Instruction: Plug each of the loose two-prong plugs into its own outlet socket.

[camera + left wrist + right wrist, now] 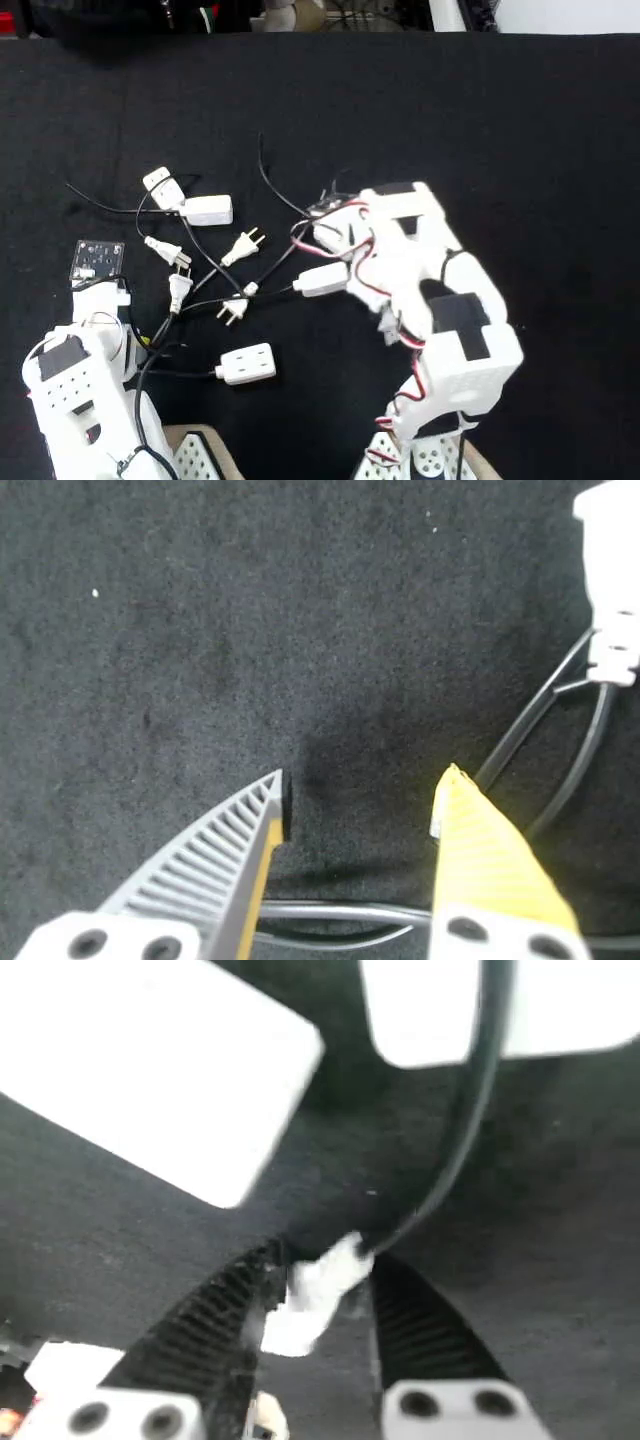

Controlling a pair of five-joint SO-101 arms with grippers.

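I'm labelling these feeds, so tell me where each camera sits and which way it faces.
High view: fixed overhead, looking down on the black cloth, loose plugs and sockets; left arm and right arm show.
Left wrist view: on the left wrist, facing down at the cloth and a black cable; open left gripper shows.
Right wrist view: on the right wrist, close above the cloth; right gripper partly open around a white plug.
Shared: all see the cloth.

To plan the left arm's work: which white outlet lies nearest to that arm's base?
The outlet lying alone at the front, apart from the tangle; the other outlets lie farther back.
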